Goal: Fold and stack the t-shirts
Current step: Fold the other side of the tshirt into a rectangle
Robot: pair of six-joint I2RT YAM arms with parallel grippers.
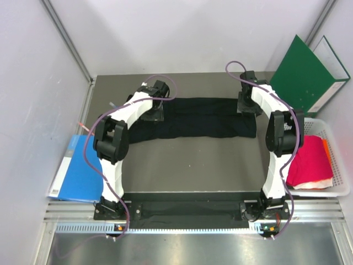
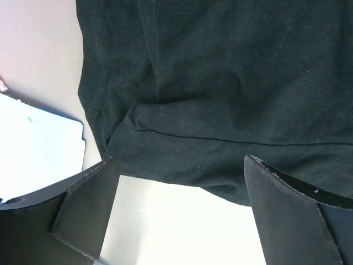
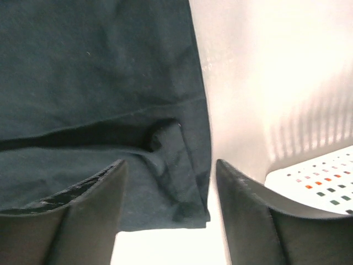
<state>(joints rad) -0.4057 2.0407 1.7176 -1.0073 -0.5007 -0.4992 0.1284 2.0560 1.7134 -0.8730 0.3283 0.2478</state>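
Observation:
A black t-shirt (image 1: pixel 204 118) lies folded into a long band across the far half of the table. My left gripper (image 1: pixel 156 112) hangs open over its left end. In the left wrist view its fingers (image 2: pixel 88 210) stand wide apart over the shirt's hem (image 2: pixel 220 110) and bare table, touching nothing. My right gripper (image 1: pixel 248 106) is over the right end. Its jaws (image 3: pixel 170 193) straddle the shirt's corner (image 3: pixel 182 182), still apart from the cloth. A magenta-red t-shirt (image 1: pixel 309 159) lies in the white basket (image 1: pixel 337 190) with bits of orange and white cloth.
A green folder (image 1: pixel 306 72) leans at the back right, just behind the basket. A blue folder (image 1: pixel 80 171) lies flat at the left edge of the table. Grey walls close in both sides. The basket's perforated wall (image 3: pixel 325 187) stands close to my right gripper.

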